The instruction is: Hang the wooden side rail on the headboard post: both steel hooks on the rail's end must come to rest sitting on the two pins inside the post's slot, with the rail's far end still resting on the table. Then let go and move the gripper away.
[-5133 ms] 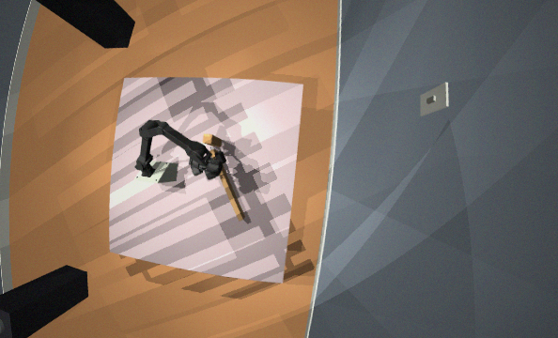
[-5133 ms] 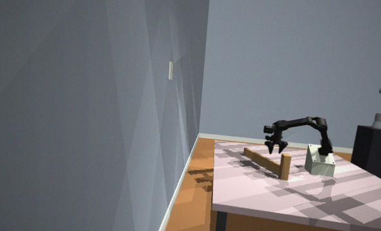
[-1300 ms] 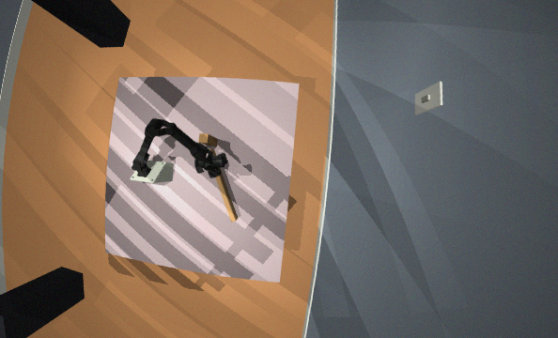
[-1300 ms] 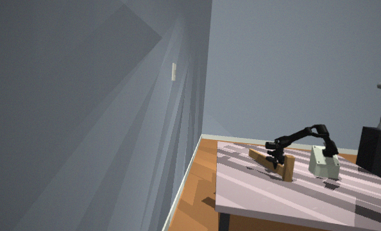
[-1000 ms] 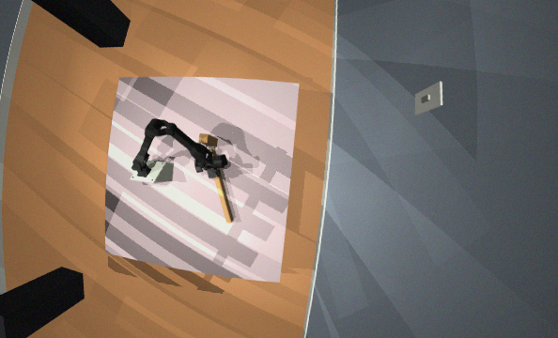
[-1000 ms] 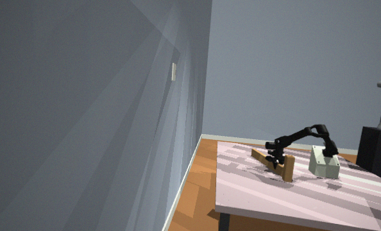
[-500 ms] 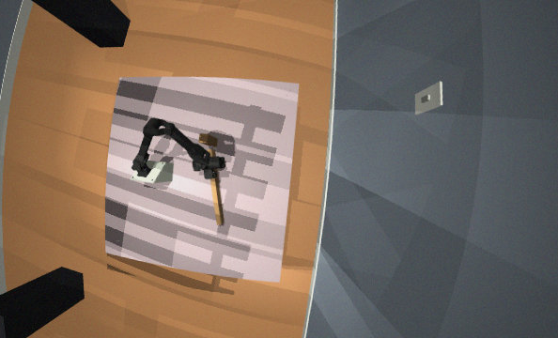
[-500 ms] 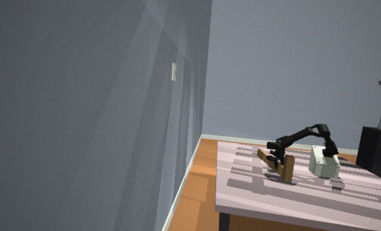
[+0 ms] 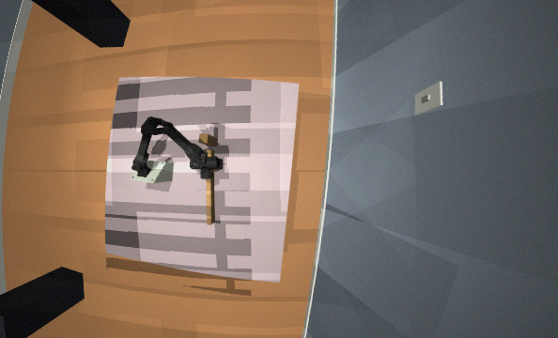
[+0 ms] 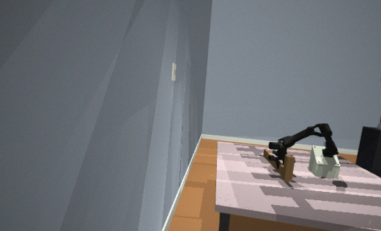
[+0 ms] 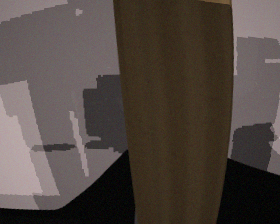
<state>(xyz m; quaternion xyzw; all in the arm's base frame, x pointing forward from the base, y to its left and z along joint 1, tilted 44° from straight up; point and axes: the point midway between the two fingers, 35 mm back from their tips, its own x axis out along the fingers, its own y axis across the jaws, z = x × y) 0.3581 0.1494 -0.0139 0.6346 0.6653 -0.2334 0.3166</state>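
The wooden side rail [image 9: 209, 202] [image 10: 268, 154] [image 11: 171, 129] lies lengthwise on the table, its far end low near the table top. Its near end points at the short wooden headboard post [image 9: 208, 138] [image 10: 288, 167], which stands upright on the table. My gripper [image 9: 209, 164] [image 10: 276, 156] is shut on the rail close to the post end. In the wrist view the rail fills the middle of the picture between the dark fingers. The steel hooks, the slot and the pins are hidden or too small to tell.
The arm's pale green base block [image 9: 149, 176] [image 10: 323, 165] stands on the patterned table [image 9: 260, 235] [image 10: 258, 199]. Dark cabinets [image 9: 86, 14] [image 9: 30, 300] [image 10: 376, 154] stand on the floor beside the table. A grey wall with a switch plate [image 9: 428, 98] [image 10: 174, 71] runs along one side.
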